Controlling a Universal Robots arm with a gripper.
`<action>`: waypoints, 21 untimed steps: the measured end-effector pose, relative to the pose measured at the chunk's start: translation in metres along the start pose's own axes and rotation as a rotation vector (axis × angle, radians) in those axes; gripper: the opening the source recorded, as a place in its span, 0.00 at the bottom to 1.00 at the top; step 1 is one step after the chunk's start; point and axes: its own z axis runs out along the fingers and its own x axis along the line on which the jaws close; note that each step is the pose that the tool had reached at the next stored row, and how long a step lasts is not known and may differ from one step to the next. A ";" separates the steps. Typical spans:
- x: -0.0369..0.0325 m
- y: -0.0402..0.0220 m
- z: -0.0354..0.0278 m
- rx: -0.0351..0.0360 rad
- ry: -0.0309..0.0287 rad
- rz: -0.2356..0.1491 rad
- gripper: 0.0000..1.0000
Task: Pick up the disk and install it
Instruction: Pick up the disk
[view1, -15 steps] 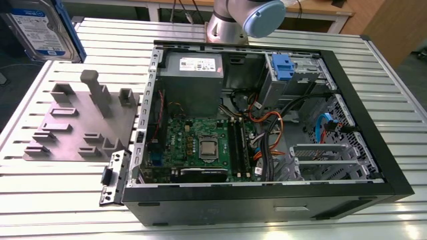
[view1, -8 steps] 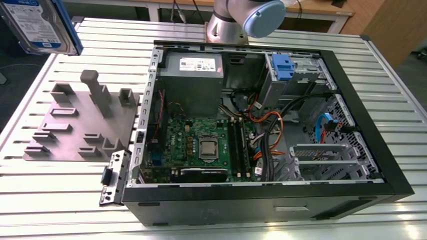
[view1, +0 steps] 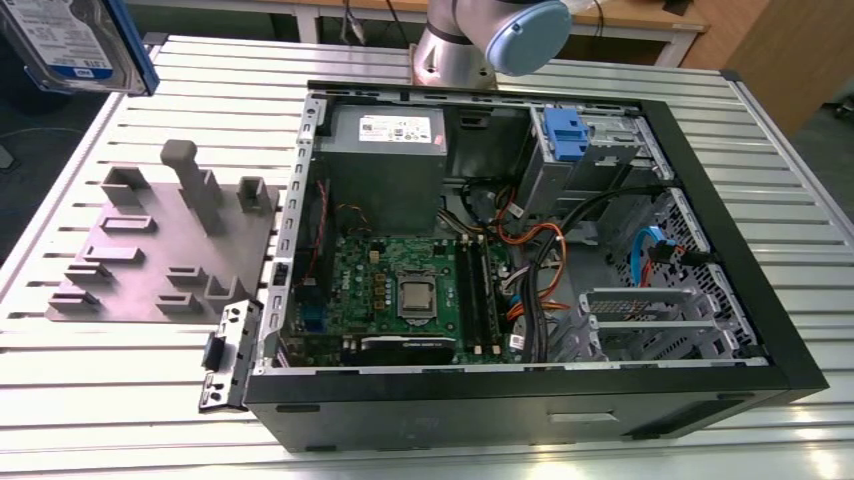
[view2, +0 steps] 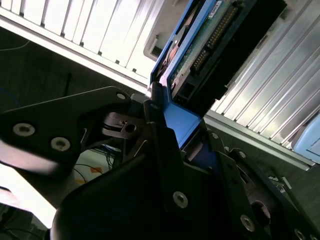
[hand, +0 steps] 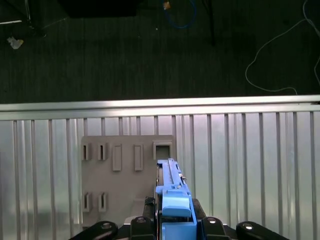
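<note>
Gripper (hand: 173, 216) clenched on disk (view1: 64, 40) by its blue bracket; disk in exterior view's upper left corner, blue-and-white label showing, print unread; grey fixture (view1: 147, 260) lower down; open case (view1: 694, 200) well apart.

An open computer case (view1: 534, 400) sits on the slatted table (view1: 787, 170). A grey fixture plate (view1: 134, 240) lies at the exterior view's left; behind it the disk (view1: 60, 35) shows its label.
</note>
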 end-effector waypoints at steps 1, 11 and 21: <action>-0.0001 0.0000 -0.0021 0.0000 -0.0001 0.000 0.37; -0.0002 -0.0001 -0.0076 -0.0001 0.0000 0.000 0.37; 0.0023 -0.0011 -0.0074 -0.0003 0.0001 0.000 0.37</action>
